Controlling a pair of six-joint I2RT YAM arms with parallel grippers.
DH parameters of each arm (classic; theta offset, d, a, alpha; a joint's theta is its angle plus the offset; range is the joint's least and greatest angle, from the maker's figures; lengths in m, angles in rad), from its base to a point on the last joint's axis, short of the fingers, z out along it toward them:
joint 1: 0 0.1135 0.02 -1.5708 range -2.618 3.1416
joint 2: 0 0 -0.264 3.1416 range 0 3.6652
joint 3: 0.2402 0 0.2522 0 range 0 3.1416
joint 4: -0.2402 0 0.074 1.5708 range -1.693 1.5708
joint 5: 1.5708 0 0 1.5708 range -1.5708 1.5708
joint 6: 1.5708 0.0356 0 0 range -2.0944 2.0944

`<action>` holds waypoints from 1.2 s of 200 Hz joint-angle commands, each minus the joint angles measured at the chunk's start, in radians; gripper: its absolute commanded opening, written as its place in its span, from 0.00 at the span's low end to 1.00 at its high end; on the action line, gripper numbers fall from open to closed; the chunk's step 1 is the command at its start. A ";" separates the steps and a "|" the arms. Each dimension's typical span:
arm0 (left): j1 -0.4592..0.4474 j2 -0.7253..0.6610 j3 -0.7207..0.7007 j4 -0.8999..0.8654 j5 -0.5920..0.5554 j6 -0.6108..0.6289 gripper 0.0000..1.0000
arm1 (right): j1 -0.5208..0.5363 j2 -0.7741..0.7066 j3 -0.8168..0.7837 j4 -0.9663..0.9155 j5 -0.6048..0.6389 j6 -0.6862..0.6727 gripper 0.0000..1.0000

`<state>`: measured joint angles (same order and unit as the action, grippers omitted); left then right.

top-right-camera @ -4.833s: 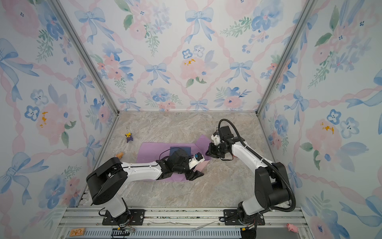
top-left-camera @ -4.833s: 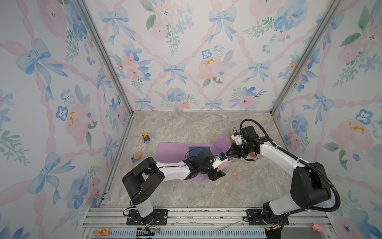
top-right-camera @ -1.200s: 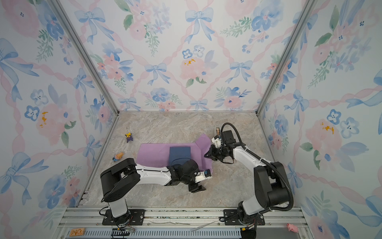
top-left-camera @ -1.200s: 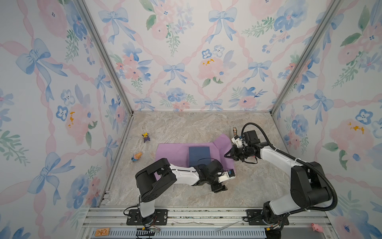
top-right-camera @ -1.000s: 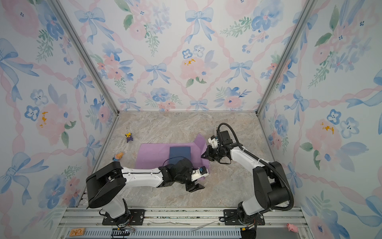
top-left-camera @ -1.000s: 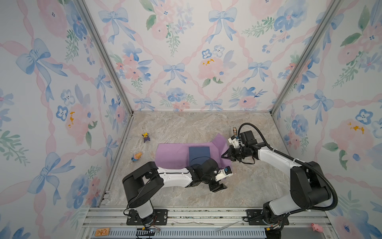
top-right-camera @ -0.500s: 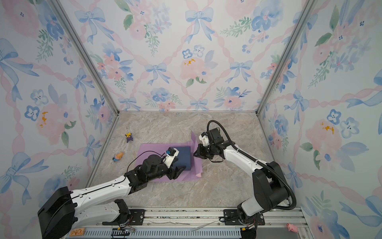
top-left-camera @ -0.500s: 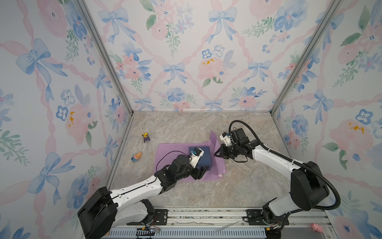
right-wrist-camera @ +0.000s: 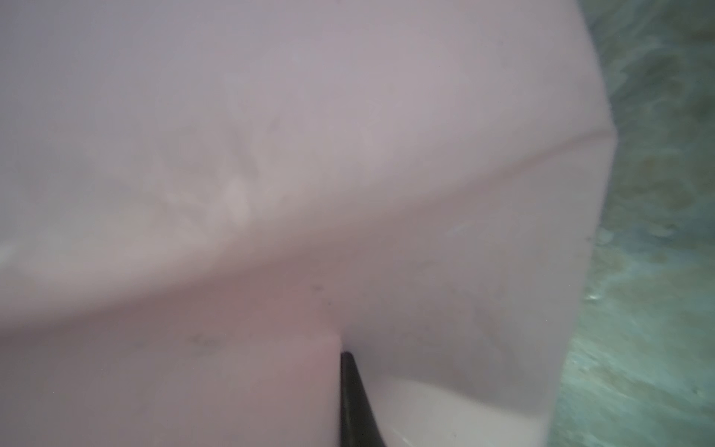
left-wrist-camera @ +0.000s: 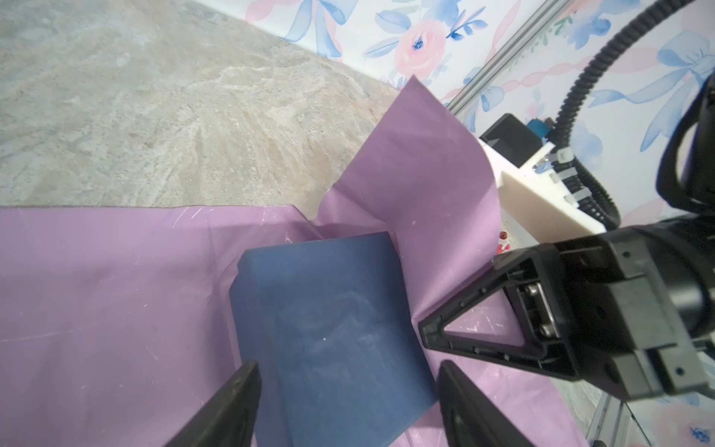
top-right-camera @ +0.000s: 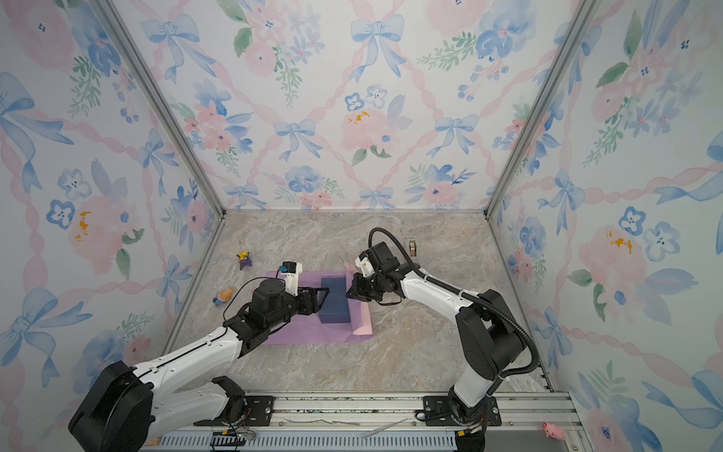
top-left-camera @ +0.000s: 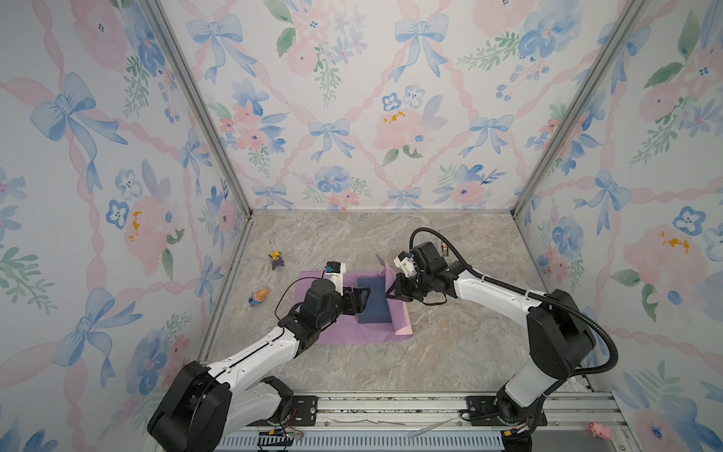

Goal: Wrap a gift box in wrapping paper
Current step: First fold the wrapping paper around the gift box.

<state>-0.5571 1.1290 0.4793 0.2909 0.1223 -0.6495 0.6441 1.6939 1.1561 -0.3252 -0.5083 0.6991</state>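
Note:
The navy gift box [top-left-camera: 373, 299] [top-right-camera: 334, 299] lies on the lilac wrapping paper [top-left-camera: 344, 334] [top-right-camera: 305, 332]. My left gripper [top-left-camera: 362, 298] [top-right-camera: 320, 298] is open at the box's left side. In the left wrist view its fingers straddle the near end of the gift box [left-wrist-camera: 332, 321]. My right gripper [top-left-camera: 392, 293] [top-right-camera: 350, 293] is shut on the paper's right flap [left-wrist-camera: 418, 174], holding it upright against the box's right side. The paper's pale pink underside [right-wrist-camera: 309, 154] fills the right wrist view. Only one dark finger [right-wrist-camera: 350, 387] shows there.
A small purple and yellow toy [top-left-camera: 277, 259] and an orange toy [top-left-camera: 259, 296] lie left of the paper near the left wall. A small tape roll [top-right-camera: 412, 247] stands behind the right arm. Flowered walls close in three sides.
The left arm swung from the paper's front edge to the box's left side and its jaws widened. The right gripper carried the paper's right flap leftward, up against the box.

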 commanded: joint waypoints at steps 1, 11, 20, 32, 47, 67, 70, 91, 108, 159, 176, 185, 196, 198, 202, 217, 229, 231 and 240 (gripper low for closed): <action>0.029 0.008 -0.016 0.055 0.062 -0.069 0.75 | 0.026 0.036 0.040 0.032 -0.007 0.024 0.17; 0.041 0.004 -0.018 0.069 0.073 -0.077 0.75 | 0.031 0.051 0.042 0.039 -0.012 0.029 0.25; 0.052 -0.001 -0.019 0.081 0.083 -0.086 0.75 | 0.035 0.059 0.039 0.051 -0.015 0.038 0.32; 0.069 -0.003 -0.024 0.100 0.104 -0.101 0.76 | 0.037 0.066 0.030 0.077 -0.025 0.052 0.41; 0.089 -0.002 -0.025 0.124 0.128 -0.121 0.76 | 0.036 0.069 0.017 0.116 -0.038 0.073 0.46; 0.107 0.017 -0.026 0.158 0.149 -0.146 0.77 | 0.037 0.074 0.000 0.169 -0.063 0.105 0.49; 0.108 0.022 -0.025 0.163 0.156 -0.148 0.77 | 0.039 0.075 -0.003 0.176 -0.065 0.109 0.51; 0.114 0.061 -0.018 0.179 0.173 -0.155 0.76 | 0.045 0.077 -0.012 0.202 -0.074 0.123 0.59; 0.119 0.093 -0.014 0.209 0.199 -0.170 0.76 | 0.046 0.076 -0.016 0.208 -0.072 0.126 0.65; 0.127 0.138 -0.013 0.230 0.190 -0.169 0.73 | 0.052 0.076 -0.029 0.222 -0.066 0.130 0.62; 0.128 0.178 -0.024 0.214 0.177 -0.158 0.68 | 0.054 0.067 -0.019 0.209 -0.053 0.118 0.55; 0.129 0.204 -0.024 0.215 0.192 -0.157 0.66 | 0.055 0.059 -0.007 0.189 -0.045 0.103 0.55; 0.128 0.237 -0.020 0.215 0.216 -0.156 0.62 | 0.055 0.044 0.008 0.156 -0.033 0.084 0.55; 0.127 0.243 -0.019 0.216 0.222 -0.155 0.61 | 0.055 0.041 0.009 0.151 -0.029 0.079 0.55; 0.127 0.254 -0.017 0.215 0.228 -0.152 0.60 | 0.055 0.032 0.012 0.140 -0.021 0.072 0.56; 0.123 0.283 -0.011 0.215 0.236 -0.141 0.52 | 0.051 -0.013 0.017 0.081 0.026 0.035 0.62; 0.123 0.293 -0.009 0.215 0.240 -0.131 0.47 | 0.038 -0.063 0.020 0.006 0.084 0.000 0.63; 0.123 0.295 -0.009 0.215 0.240 -0.129 0.46 | 0.035 -0.073 0.019 -0.008 0.096 -0.005 0.63; 0.123 0.298 -0.011 0.214 0.240 -0.125 0.44 | 0.022 -0.104 0.018 -0.068 0.151 -0.027 0.64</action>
<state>-0.4377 1.4185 0.4690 0.4995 0.3367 -0.8032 0.6823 1.7138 1.1442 -0.2214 -0.4938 0.7582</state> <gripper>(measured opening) 0.465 0.632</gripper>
